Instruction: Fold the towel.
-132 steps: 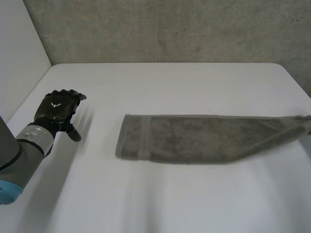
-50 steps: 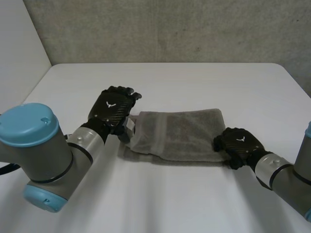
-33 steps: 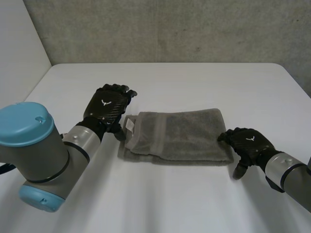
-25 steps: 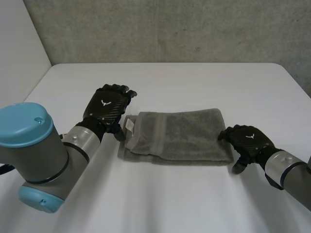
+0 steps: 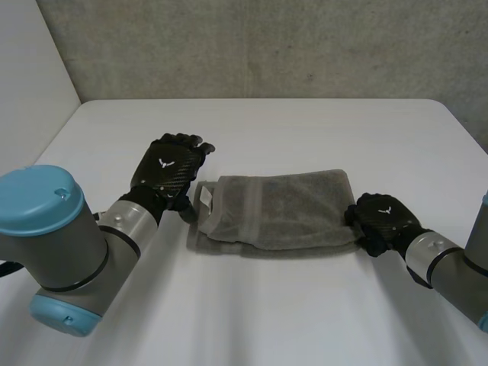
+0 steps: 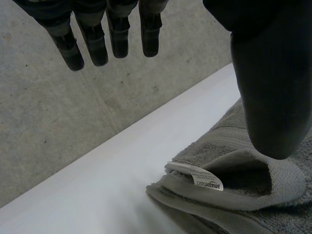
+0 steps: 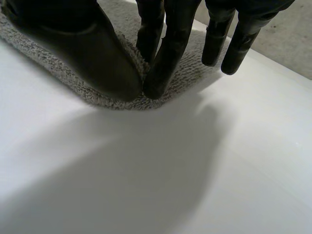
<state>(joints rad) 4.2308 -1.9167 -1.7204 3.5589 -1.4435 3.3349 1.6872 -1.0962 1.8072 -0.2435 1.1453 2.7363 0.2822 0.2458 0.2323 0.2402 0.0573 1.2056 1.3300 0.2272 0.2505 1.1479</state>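
Although the towel [image 5: 274,210] already lies doubled over on itself, its layers do not sit square. At the end nearest the left hand the upper layer stops short of the lower one and bulges open in a loose loop, with a white label [image 6: 204,181] poking out of the gap. The grey towel rests flat near the middle of the white desk [image 5: 305,122], its long side running across between the two arms and its rounded fold at the end by the right hand.

The right hand [image 5: 381,218] is on that folded end. In its wrist view the thumb and two fingers [image 7: 168,53] come together on the rim of the fold, apparently nipping the terry cloth between them. Its other fingers stand straight over the towel just beyond. The left hand [image 5: 169,169] is just beside the opposite end, next to the label, and does not touch the cloth. Its fingers [image 6: 117,34] are straight and spread, the thumb well apart from them, and it holds nothing.

Judging from this, the first fold is made and the step in hand is either tidying it or starting a second fold across the length. For that, the right hand would need a firm hold on both layers at the fold before carrying it over toward the label end. The left hand would have to come down and pin the loose end so the towel does not slide. The gaping upper layer probably wants flattening first, or the crooked edges will carry into the next fold.
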